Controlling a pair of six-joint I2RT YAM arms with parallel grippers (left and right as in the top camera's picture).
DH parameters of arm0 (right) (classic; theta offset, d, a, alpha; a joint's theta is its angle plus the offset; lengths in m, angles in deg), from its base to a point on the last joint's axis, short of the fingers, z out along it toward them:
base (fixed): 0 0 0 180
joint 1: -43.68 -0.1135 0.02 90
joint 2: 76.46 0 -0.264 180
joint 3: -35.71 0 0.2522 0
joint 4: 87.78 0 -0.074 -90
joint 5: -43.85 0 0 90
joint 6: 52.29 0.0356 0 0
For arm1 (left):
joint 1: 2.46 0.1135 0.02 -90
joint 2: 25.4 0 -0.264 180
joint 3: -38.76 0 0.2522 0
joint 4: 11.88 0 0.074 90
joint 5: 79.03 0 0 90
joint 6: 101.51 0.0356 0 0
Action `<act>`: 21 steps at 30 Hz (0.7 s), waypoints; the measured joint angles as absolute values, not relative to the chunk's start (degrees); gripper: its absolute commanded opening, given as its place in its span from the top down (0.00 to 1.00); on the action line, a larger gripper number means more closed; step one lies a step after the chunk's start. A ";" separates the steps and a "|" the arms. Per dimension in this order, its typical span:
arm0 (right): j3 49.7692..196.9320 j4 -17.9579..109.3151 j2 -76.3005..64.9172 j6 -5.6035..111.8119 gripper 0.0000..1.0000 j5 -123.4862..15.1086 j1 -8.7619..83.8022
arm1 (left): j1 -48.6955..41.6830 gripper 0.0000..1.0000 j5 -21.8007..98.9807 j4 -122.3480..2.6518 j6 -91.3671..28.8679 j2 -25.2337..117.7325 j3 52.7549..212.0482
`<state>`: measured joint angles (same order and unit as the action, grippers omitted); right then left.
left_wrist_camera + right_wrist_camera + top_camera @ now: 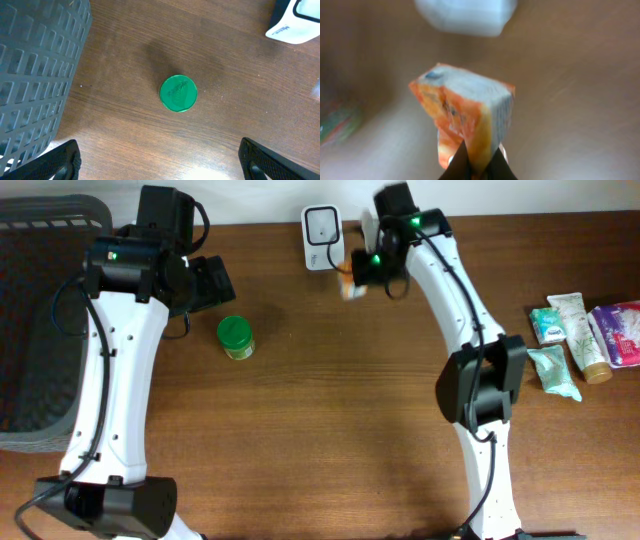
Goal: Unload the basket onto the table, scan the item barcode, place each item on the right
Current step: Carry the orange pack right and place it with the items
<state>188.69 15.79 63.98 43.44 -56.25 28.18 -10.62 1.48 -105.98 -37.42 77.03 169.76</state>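
Pinching orange packet (pixel 465 117) by its lower edge, right fingers (pixel 457 169) clamped, scanner (pixel 322 225) just beyond, left fingers (pixel 50 165) wide

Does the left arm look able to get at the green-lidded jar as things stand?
Probably yes: the left claw is open over the green-lidded jar, with nothing between them, and the basket sits off to one side.
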 measured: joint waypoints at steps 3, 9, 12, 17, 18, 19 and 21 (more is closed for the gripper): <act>188.78 32.03 64.13 31.92 0.96 -33.37 22.30 | -10.62 0.01 1.48 -105.87 -37.42 77.03 169.76; 187.88 48.33 68.41 14.94 0.96 -24.63 18.87 | -10.62 0.01 1.48 -105.98 -37.42 77.03 169.76; 187.42 49.60 69.24 16.19 0.96 -25.22 19.39 | -10.62 0.01 1.48 -106.00 -37.42 77.03 169.76; 187.29 44.64 69.05 29.08 0.96 -26.16 22.47 | -10.62 0.01 1.50 -106.02 -37.42 77.03 169.76; 187.21 39.57 68.22 33.24 0.96 -26.62 26.45 | -10.62 0.01 1.48 -106.02 -37.42 77.03 169.76; 187.12 34.52 67.04 34.61 0.96 -26.18 29.38 | -10.62 0.01 1.48 -105.93 -37.42 77.03 169.76; 187.25 27.35 64.22 36.38 0.96 -22.84 36.33 | -10.62 0.01 1.50 -106.02 -37.42 77.03 169.76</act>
